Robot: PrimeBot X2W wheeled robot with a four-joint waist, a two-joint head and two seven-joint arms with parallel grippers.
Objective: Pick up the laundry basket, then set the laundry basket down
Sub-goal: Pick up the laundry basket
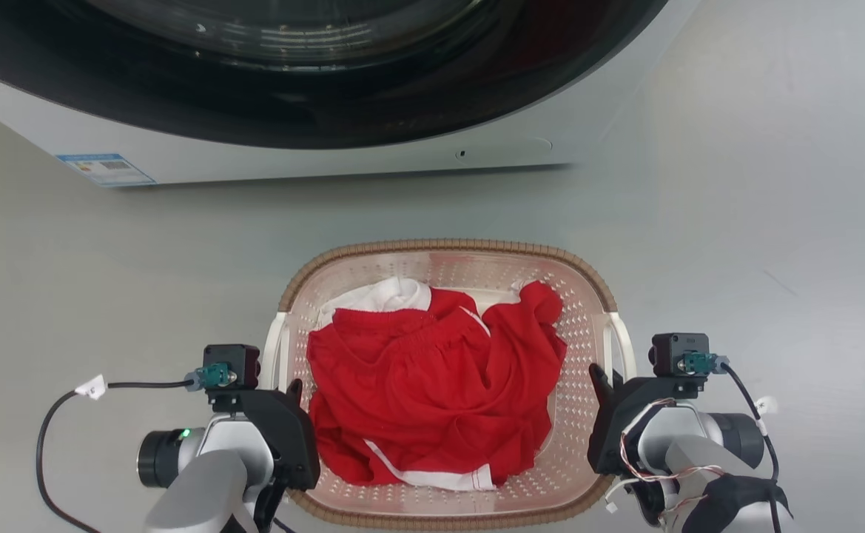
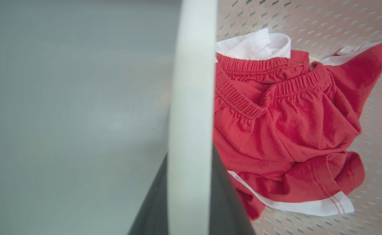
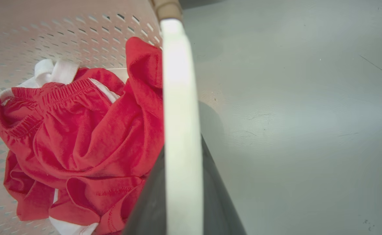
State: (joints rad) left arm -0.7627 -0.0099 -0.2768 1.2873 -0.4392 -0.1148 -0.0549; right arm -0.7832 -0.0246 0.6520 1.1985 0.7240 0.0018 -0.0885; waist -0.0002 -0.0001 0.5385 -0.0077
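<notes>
The laundry basket (image 1: 447, 246) sits over the grey floor (image 1: 743, 222), just in front of the washing machine (image 1: 314, 159); whether its base touches the floor I cannot tell. Red clothing with white trim (image 1: 432, 377) lies heaped inside it. The left gripper (image 1: 293, 392) is at the basket's left white handle (image 1: 275, 348), and the right gripper (image 1: 601, 381) is at the right white handle (image 1: 622, 340). In each wrist view the jaws stand narrow, one dark finger on either side of the handle bar, holding it.
</notes>
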